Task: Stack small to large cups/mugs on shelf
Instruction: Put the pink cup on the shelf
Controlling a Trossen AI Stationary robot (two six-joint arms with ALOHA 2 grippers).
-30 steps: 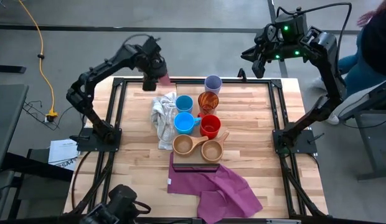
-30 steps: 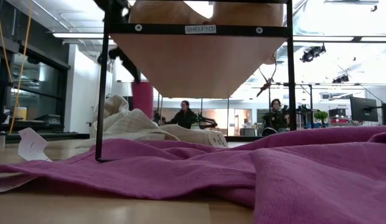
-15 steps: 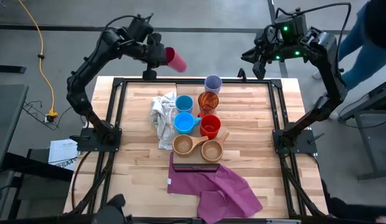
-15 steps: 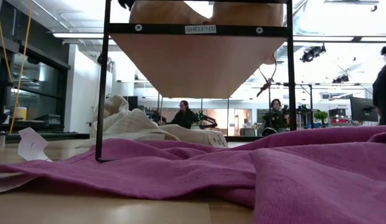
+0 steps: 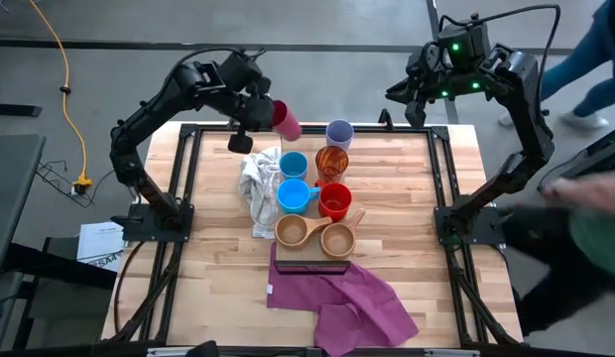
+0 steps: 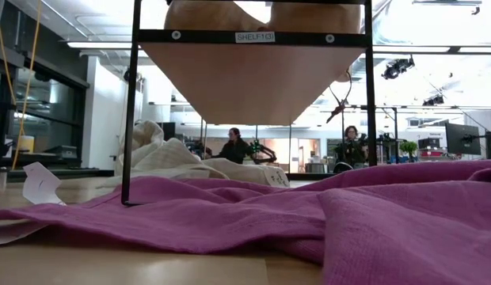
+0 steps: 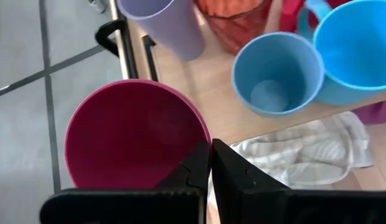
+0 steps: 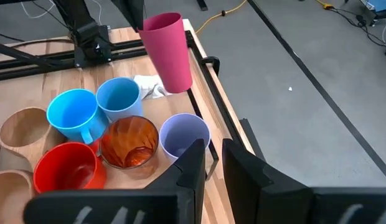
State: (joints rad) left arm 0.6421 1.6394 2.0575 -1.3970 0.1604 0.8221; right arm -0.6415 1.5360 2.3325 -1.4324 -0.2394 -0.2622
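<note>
My left gripper is shut on a magenta tumbler, held in the air over the table's far edge, just left of the lavender tumbler. On the shelf stand the lavender tumbler, an orange-red tumbler, two blue mugs, a red mug and two tan wooden cups, all on their bases. My right gripper hangs high beyond the far right corner, its fingers a little apart with nothing between them. My left gripper pinches the magenta tumbler's rim, one finger inside the cup and one outside. The fingers come from above, slanting down. The tumbler hangs below them, mouth up and a little tilted, clear of the table.
A white cloth lies bunched left of the blue mugs. A purple cloth spreads over the near part of the table. A person stands close to the table's right side.
My left gripper has lifted the magenta tumbler off the table's far left part, carried it up and toward the table's right, nearer the lavender tumbler, and tipped it somewhat. The tumbler, seen standing in the low view before, is now clear of the table.
</note>
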